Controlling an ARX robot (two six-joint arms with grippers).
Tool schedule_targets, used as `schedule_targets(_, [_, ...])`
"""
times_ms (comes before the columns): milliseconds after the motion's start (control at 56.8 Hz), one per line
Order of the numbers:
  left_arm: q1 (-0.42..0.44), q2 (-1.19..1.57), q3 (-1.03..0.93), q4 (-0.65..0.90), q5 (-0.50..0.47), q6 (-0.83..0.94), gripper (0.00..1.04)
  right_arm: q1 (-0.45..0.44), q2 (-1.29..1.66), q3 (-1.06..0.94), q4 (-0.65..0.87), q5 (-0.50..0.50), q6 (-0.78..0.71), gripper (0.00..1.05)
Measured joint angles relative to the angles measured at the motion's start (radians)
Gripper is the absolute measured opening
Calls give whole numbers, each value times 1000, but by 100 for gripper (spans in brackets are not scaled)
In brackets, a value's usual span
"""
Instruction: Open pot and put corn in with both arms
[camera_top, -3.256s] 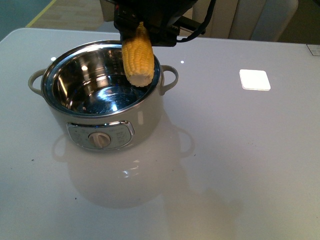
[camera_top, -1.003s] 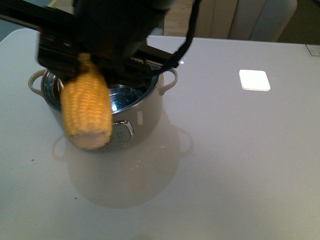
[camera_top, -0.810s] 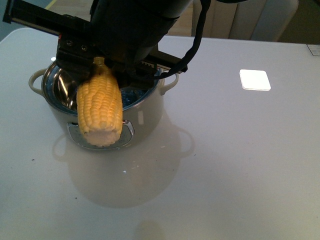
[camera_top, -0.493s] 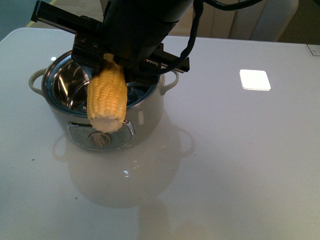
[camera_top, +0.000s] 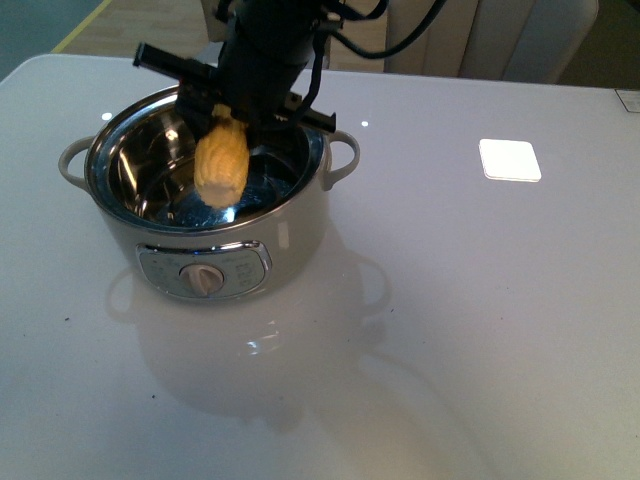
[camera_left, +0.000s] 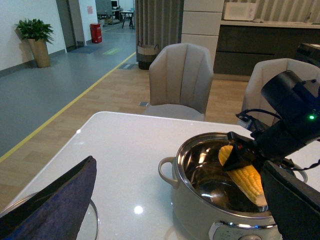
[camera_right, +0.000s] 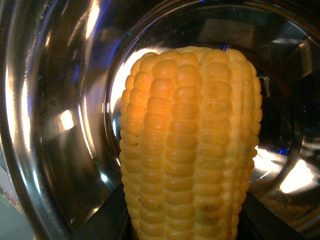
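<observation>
The cream-white pot (camera_top: 290, 235) stands open on the table, its steel inside bare. My right gripper (camera_top: 228, 118) is opening around the narrow end of the yellow corn (camera_top: 221, 165), which hangs thick end down inside the pot's mouth, above the bottom. In the right wrist view the corn (camera_right: 190, 145) fills the middle, with the steel pot wall (camera_right: 60, 100) all round it and dark fingers (camera_right: 112, 215) on either side. The left wrist view shows the pot (camera_left: 200, 210) and corn (camera_left: 245, 177) from the side. My left gripper (camera_left: 178, 165) is open, apart from the pot, holding nothing.
The white table (camera_top: 480, 330) carries a small white square pad (camera_top: 509, 159) to the pot's right. A round metal-rimmed glass edge (camera_left: 94, 220) lies on the table under the left gripper's finger. Beige chairs (camera_left: 182, 80) stand beyond the table's far edge.
The corn has come down from above the pot into the pot's mouth, with the right arm lowering it.
</observation>
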Motion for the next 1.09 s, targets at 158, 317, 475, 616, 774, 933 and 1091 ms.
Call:
schedule_targets(158, [0, 0, 0, 0, -1, 0, 98, -12, 82, 186, -55, -8, -18, 47])
schedule_targets(317, [0, 0, 0, 0, 0, 0, 98, -16, 119, 257, -75, -23, -24, 66])
schedule_targets(475, [0, 0, 0, 0, 0, 0, 98, -21, 110, 216, -31, -31, -25, 93])
schedule_targets(616, [0, 0, 0, 0, 0, 0, 98, -22, 26, 37, 72, -41, -24, 96])
schedule_targets(774, [0, 0, 0, 0, 0, 0, 98, -37, -178, -261, 237, -69, -8, 96])
schedule_targets(933, [0, 0, 0, 0, 0, 0, 98, -68, -380, -473, 351, -101, 33, 96])
schedule_targets(1091, [0, 0, 0, 0, 0, 0, 98, -119, -537, -649, 440, -119, 70, 96])
